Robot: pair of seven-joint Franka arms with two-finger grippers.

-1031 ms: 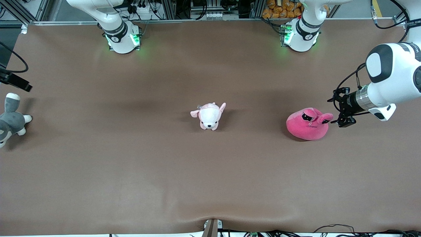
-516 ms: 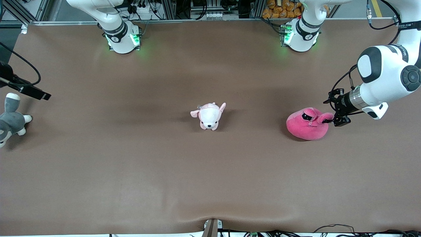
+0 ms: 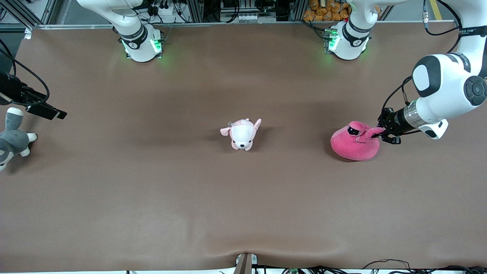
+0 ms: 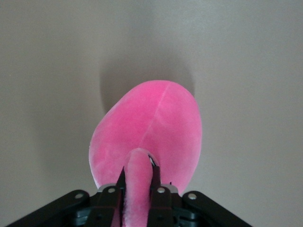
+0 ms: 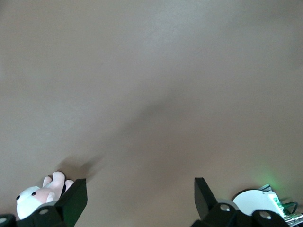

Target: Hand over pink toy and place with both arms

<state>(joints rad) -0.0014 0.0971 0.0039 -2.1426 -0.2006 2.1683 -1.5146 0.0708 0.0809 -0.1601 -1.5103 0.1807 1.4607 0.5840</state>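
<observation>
- Three plush toys lay on a brown surface (image 3: 243, 198) between two white robot arms.
- The pink toy (image 3: 354, 146) sat toward the left arm's end of the surface, its rounded body resting on the surface.
- The left gripper (image 3: 380, 134) was low beside the pink toy, its fingers (image 4: 160, 198) closed narrowly on one of the toy's stalk eyes (image 4: 138, 182).
- The right gripper (image 3: 45, 112) hung over the right arm's end of the surface, its fingers (image 5: 71, 201) spread wide and holding nothing.
- A pale pink-and-white puppy plush (image 3: 242, 135) stood near the middle of the surface, well apart from the pink toy.
- A grey-and-white husky plush (image 3: 11, 140) lay at the edge of the right arm's end, near the right gripper.
</observation>
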